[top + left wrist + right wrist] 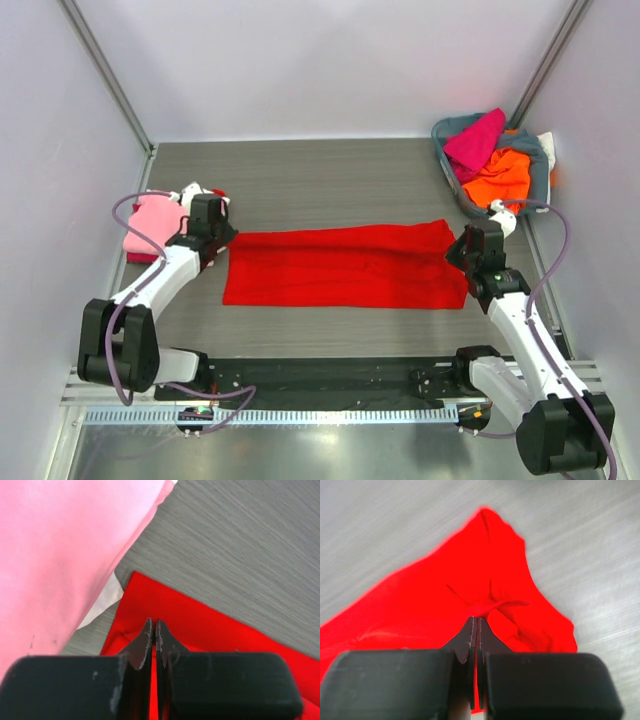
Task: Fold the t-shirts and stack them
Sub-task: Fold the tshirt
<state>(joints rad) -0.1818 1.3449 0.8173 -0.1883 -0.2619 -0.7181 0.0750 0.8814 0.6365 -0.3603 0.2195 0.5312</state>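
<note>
A bright red t-shirt lies folded into a long band across the middle of the table. My left gripper is shut on its left end, with red cloth pinched between the jaws. My right gripper is shut on its right end, with a raised pinch of cloth at the tips. A folded pink t-shirt lies at the far left, close beside the left gripper; it fills the left of the left wrist view, with a white piece under it.
A grey-blue basket stands at the back right, holding a magenta shirt, an orange shirt and a white one. Side walls stand close on both sides. The wood-grain table shows behind the red shirt.
</note>
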